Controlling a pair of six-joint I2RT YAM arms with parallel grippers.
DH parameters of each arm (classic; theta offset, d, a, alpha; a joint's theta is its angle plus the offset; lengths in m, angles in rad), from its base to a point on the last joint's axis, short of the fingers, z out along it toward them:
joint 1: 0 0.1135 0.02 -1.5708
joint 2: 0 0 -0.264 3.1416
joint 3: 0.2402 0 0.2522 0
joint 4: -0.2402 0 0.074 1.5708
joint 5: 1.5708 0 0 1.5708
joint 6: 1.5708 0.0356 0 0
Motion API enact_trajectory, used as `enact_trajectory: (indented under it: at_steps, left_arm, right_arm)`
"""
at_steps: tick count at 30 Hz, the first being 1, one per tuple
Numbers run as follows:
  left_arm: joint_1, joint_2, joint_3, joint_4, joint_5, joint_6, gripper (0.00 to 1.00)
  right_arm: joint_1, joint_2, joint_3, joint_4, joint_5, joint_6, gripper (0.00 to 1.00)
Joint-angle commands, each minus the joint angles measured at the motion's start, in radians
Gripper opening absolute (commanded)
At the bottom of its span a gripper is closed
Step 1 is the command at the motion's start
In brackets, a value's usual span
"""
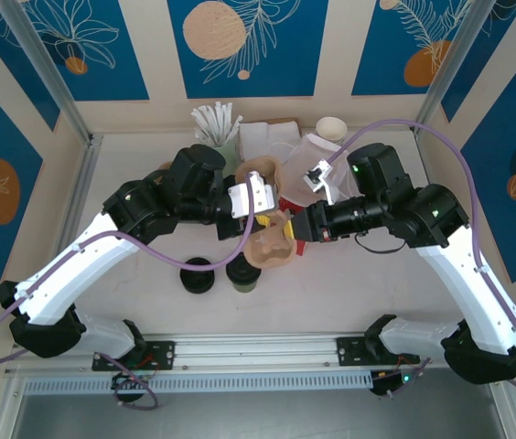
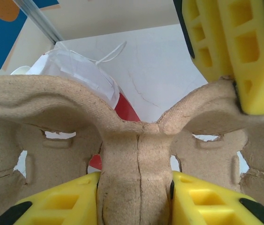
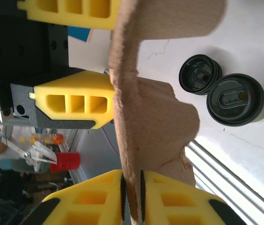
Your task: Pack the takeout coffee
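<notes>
A brown pulp cup carrier (image 1: 272, 245) hangs above the table's middle between both grippers. My left gripper (image 1: 265, 218) is shut on its central ridge (image 2: 136, 154), a yellow finger (image 2: 62, 206) on each side. From the right, my right gripper (image 1: 296, 229) has its pads against both sides of the carrier's rim wall (image 3: 155, 117), which fills the narrow gap between them (image 3: 132, 197). The takeout coffee (image 1: 242, 273), black-lidded with a greenish side, stands upright on the table just below the carrier (image 3: 236, 99), apart from both grippers.
A low stack of black lids (image 1: 197, 274) sits left of the coffee (image 3: 200, 74). Along the back stand a holder of white stirrers (image 1: 217, 123), a white cup stack (image 1: 331, 128), napkins (image 1: 272, 137) and a clear plastic bag (image 1: 308, 160). A metal rail (image 1: 258, 352) runs along the near edge.
</notes>
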Motion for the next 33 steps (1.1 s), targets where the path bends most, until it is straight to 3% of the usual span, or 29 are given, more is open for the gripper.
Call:
enact_trajectory:
  at_steps: [1,8,14,17,23,33]
  left_arm:
    - [-0.003,0.004,0.003,0.038,-0.022,-0.019,0.36]
    - [-0.003,0.027,0.026,0.035,-0.033,-0.032,0.36]
    - [-0.003,0.037,0.03,0.052,-0.04,-0.051,0.36]
    - [-0.003,0.04,0.033,0.069,-0.03,-0.08,0.36]
    - [-0.003,0.059,0.039,0.11,-0.004,-0.109,0.36]
    - [-0.003,0.115,0.098,0.115,0.018,-0.146,0.36]
  right_arm:
    - [-0.044,-0.052,-0.005,-0.04,0.023,-0.006,0.29]
    - [-0.259,-0.102,-0.02,-0.07,0.111,-0.01,0.35]
    - [-0.375,-0.056,-0.055,-0.063,0.411,0.027,0.34]
    - [-0.41,-0.018,-0.069,-0.006,0.479,0.031,0.34]
    - [-0.439,0.098,-0.083,0.062,0.535,0.024,0.34]
    - [-0.465,0.203,-0.133,0.135,0.488,0.035,0.37]
